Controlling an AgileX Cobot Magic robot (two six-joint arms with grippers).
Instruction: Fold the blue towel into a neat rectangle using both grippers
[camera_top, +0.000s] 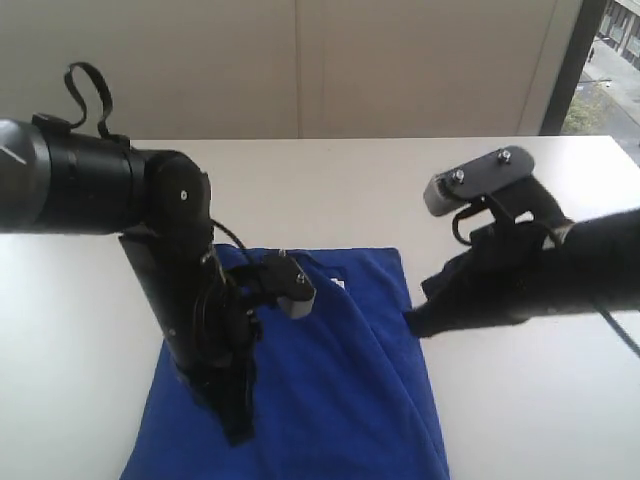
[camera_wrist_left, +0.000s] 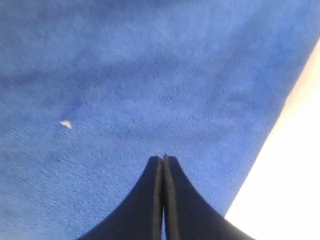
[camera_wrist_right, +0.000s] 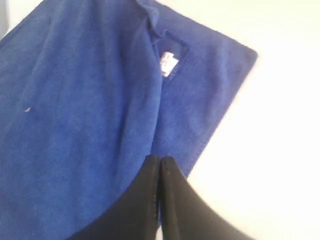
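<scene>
Fuzzy terry blue towel (camera_top: 340, 400) lies creased lengthwise on smooth white table (camera_top: 540, 420)

Your left arm (camera_top: 90, 190): thick black matte cylinder, round joint cap (camera_top: 178, 200) with small pale dot. Black cable (camera_top: 88, 95) loops above it. Grey bracket plate (camera_top: 298, 292) at its wrist. Your right arm (camera_top: 570, 270): black, grey top plate (camera_top: 480, 182), two bright screws (camera_top: 505, 156), thin wire (camera_top: 620, 332) behind. Your left end effector (camera_wrist_left: 163, 160) and right end effector (camera_wrist_right: 159, 159): black, smooth, tapering to narrow tips.
</scene>
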